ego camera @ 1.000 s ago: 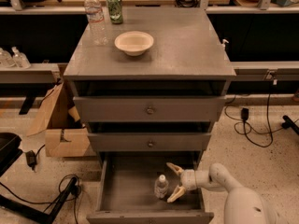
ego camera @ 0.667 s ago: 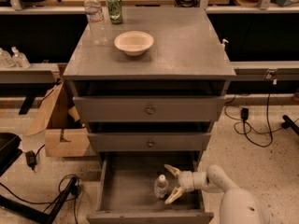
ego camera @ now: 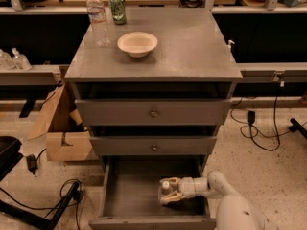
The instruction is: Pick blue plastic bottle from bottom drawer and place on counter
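The blue plastic bottle [ego camera: 165, 190], small and clear with a white cap, stands upright on the floor of the pulled-out bottom drawer [ego camera: 129, 195], just right of its middle. My gripper [ego camera: 167, 191] reaches into the drawer from the right. Its pale fingers [ego camera: 171, 180] lie on either side of the bottle and are closing on it. The bottle rests on the drawer floor. The counter [ego camera: 192, 47] is the grey top of the cabinet, above the two slightly open knobbed drawers.
On the counter stand a taller clear bottle with a red-white label [ego camera: 98, 18], a green can [ego camera: 118, 8] and a cream bowl [ego camera: 137, 43]. A cardboard box [ego camera: 62, 133] sits left of the cabinet. Cables [ego camera: 259, 128] lie on the floor.
My gripper has moved left along the drawer to the bottle, and its fingers have drawn closer together around it. The bottle has stayed in place.
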Controlling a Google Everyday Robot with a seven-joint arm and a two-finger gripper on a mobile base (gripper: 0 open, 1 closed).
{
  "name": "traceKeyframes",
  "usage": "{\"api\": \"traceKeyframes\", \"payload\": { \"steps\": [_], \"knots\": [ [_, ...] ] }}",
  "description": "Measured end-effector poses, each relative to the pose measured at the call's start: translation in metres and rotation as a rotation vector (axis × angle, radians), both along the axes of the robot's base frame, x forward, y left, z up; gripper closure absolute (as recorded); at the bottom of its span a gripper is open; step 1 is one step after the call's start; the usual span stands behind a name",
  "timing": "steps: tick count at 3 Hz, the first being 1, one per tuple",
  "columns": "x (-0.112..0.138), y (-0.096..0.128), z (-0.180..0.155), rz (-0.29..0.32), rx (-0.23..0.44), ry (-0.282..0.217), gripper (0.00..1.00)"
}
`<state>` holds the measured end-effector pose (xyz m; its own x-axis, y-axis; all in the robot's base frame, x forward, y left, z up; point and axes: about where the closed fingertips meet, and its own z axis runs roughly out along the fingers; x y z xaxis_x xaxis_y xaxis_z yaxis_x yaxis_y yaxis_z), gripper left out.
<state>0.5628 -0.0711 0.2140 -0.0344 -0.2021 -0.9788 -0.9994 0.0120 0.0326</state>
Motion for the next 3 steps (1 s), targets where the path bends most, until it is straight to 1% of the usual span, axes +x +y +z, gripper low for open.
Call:
{"api": "traceKeyframes", "payload": {
  "steps": [1,2,3],
  "knots": [
    [-0.001,0.005,0.0,0.019,0.011,0.001,0.67],
    [-0.004,0.005,0.011,0.043,0.015,0.018,0.9],
    [-0.016,-0.004,0.05,0.094,0.018,0.046,1.0]
  ]
}}
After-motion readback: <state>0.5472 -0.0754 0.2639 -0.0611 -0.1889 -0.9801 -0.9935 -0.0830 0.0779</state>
